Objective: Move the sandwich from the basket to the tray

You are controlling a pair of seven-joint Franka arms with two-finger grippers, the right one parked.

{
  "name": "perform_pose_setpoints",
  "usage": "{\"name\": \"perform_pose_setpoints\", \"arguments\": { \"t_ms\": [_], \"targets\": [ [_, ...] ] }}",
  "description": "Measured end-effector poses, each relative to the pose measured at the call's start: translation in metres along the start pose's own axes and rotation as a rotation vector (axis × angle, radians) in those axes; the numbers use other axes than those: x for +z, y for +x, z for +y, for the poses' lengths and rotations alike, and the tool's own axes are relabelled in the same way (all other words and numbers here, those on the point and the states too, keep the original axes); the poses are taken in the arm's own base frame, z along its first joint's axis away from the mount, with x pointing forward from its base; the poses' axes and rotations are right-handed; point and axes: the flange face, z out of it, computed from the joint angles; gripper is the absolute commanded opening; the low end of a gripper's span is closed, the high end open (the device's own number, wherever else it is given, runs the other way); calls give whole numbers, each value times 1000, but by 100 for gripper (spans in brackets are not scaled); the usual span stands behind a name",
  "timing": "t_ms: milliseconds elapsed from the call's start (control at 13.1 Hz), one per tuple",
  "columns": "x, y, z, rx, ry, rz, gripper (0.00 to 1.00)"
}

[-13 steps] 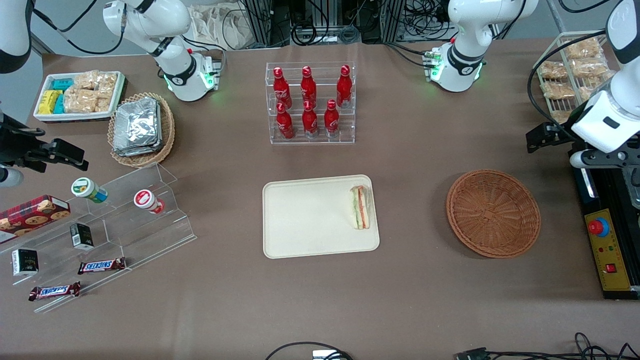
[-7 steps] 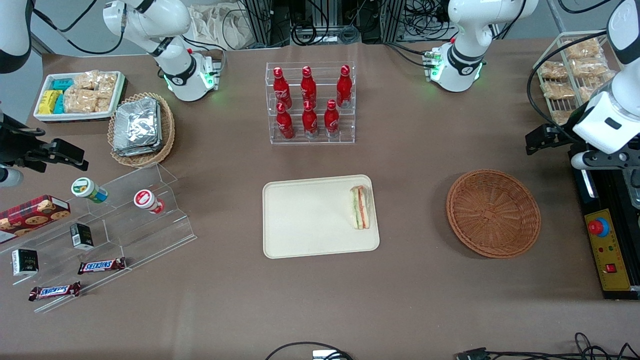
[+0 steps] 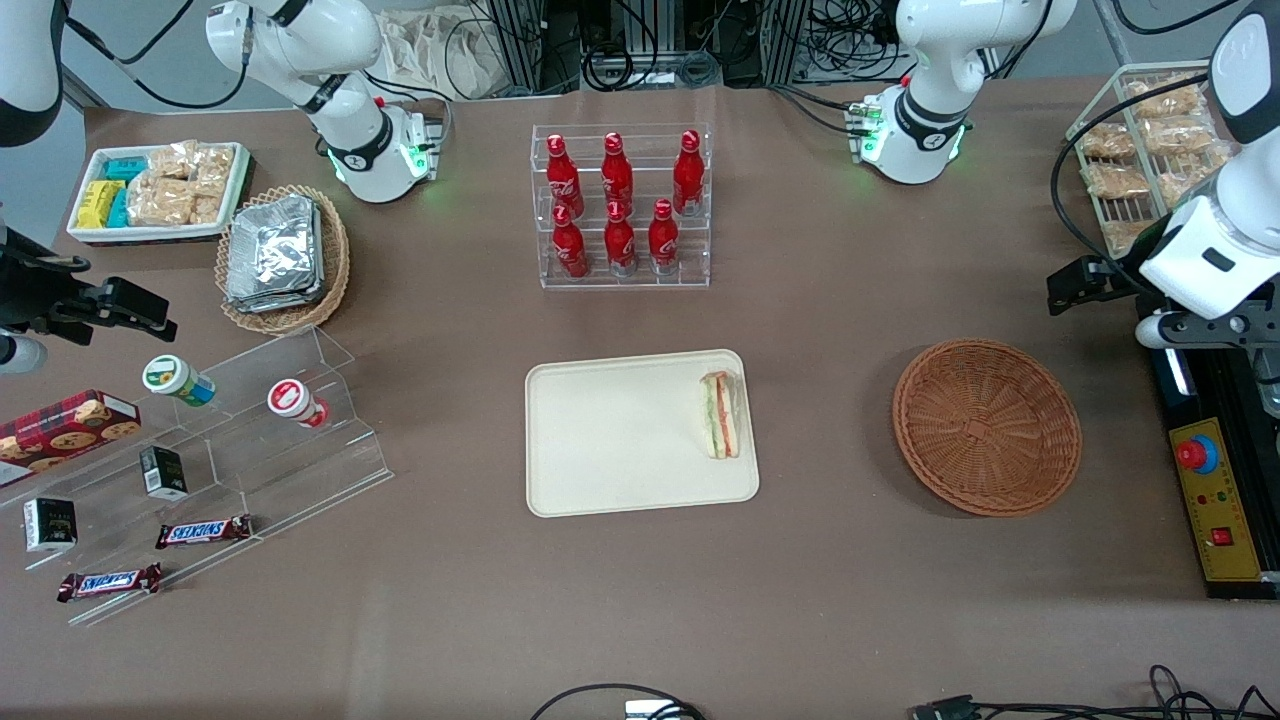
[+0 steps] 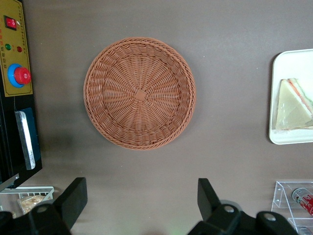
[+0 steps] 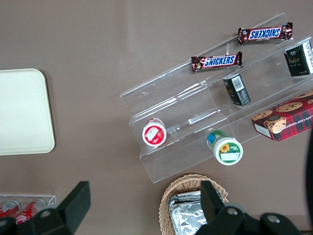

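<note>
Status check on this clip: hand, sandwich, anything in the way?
Hand open, holding nothing, raised above the table near the basket. Sandwich lying on the tray, at its edge nearest the basket. Basket holds nothing. Nothing in the way.

Bright, even overhead light; soft shadows, all views sharp.

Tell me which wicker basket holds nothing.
The reddish-brown basket under the open pincer; the tan basket holds foil packs.
</note>
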Motion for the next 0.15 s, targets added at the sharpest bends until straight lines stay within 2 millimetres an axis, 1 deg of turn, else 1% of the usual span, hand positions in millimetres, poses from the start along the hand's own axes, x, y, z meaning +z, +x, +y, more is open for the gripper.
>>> {"name": "perform_pose_setpoints", "arguments": {
  "t_ms": [153],
  "targets": [
    [0,0,-1,-2,0,0,100]
  ]
}}
